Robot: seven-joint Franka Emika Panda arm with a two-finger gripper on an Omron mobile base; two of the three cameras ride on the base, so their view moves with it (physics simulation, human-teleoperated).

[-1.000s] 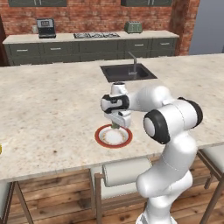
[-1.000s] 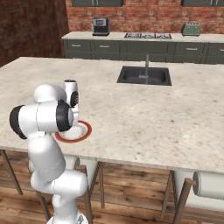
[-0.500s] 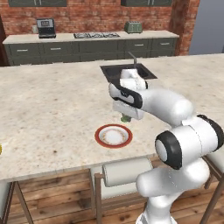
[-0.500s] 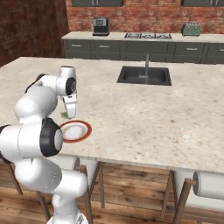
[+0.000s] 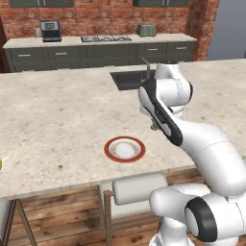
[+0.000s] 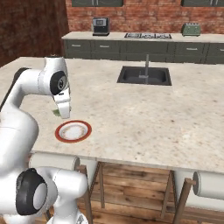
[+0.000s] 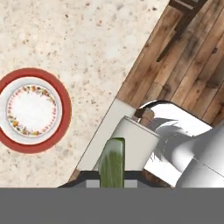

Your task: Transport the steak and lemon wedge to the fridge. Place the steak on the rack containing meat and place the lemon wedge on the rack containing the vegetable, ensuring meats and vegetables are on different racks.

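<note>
Table (image 5: pixel 57 125) edge and wooden floor (image 7: pixel 188 65) lie under the hand, so the main risk is a long drop: if the grip slips while the arm swings wide toward the fridge, the sliver could fall off the edge and be hard to recover. A knock against the red-rimmed plate (image 5: pixel 125 149) looks less likely, since the hand rides well above it. Pincer (image 7: pixel 112 181) is nearly closed, clenched on the lemon wedge (image 7: pixel 112 162), a thin green piece standing up between the finger tips; it also shows as a green speck below the hand (image 6: pixel 57 112), above the table beside the plate.
</note>
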